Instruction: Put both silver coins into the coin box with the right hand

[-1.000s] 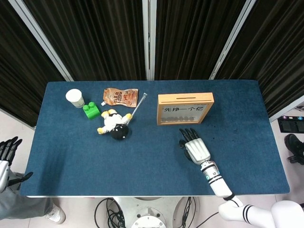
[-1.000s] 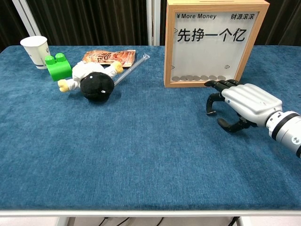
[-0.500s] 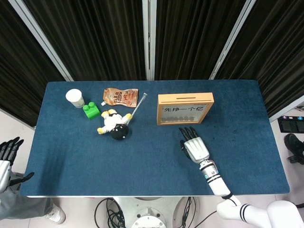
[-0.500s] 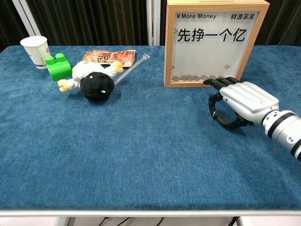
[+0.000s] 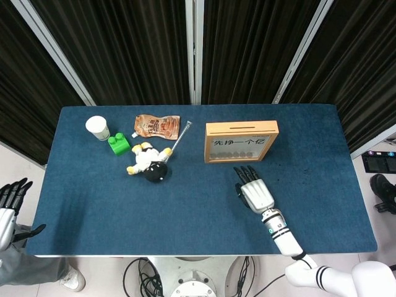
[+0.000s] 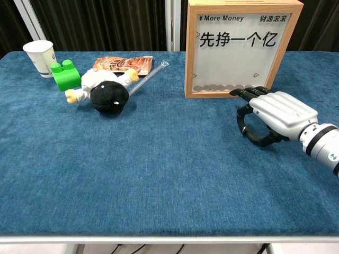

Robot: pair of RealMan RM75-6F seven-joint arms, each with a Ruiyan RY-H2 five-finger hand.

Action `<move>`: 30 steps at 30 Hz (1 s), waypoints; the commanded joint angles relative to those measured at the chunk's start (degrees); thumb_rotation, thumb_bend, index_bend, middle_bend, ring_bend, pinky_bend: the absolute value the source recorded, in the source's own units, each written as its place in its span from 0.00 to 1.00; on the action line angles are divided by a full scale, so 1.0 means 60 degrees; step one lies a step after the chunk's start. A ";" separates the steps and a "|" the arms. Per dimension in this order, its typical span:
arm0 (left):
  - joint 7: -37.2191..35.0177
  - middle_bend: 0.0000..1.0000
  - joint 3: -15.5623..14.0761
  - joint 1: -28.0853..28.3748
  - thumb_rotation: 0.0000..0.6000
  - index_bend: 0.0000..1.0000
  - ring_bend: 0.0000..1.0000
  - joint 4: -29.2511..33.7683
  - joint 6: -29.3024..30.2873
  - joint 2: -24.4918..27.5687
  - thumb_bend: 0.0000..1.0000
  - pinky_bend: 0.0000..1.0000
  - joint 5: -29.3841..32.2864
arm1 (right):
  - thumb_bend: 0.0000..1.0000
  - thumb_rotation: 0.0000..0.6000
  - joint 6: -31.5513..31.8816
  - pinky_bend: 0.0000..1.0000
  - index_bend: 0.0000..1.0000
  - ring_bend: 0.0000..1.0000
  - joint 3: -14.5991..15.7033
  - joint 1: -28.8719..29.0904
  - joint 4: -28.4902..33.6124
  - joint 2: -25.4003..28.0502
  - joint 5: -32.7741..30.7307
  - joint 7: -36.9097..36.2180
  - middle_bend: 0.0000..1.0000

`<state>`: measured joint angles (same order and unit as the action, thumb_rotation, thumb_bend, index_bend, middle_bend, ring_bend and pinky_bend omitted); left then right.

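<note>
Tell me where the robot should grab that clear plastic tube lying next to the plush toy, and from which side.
Grip the clear tube near its far, free end, coming from above. It lies flat on the table, angled; its near end runs against the plush toy and the far end sits close to the snack pouch, so fingers should straddle it crosswise.

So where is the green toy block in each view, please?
Head view: the green block is in the upper left, just right of the paper cup.
Chest view: the green block is far left, again just right of the paper cup.
Shared landmark: the paper cup.
</note>
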<state>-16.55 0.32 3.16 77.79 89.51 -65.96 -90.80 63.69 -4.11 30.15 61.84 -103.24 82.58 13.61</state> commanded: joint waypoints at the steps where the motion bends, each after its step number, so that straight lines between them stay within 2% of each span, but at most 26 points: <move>1: 0.0037 0.01 -0.0003 0.0003 1.00 0.06 0.00 0.0040 -0.0001 0.0014 0.07 0.00 -0.0003 | 0.39 1.00 0.0015 0.00 0.55 0.00 0.0009 -0.0014 0.0055 0.0043 0.0017 -0.0015 0.05; 30: -0.0019 0.01 -0.0024 0.0011 1.00 0.06 0.00 0.0041 0.0006 0.0032 0.07 0.00 -0.0013 | 0.38 1.00 0.0066 0.00 0.51 0.00 0.0147 0.0020 0.0084 0.0139 0.0333 -0.0135 0.04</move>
<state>-16.67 0.18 3.23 78.04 89.55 -65.76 -90.88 64.08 -3.23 30.27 62.35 -102.41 84.58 12.79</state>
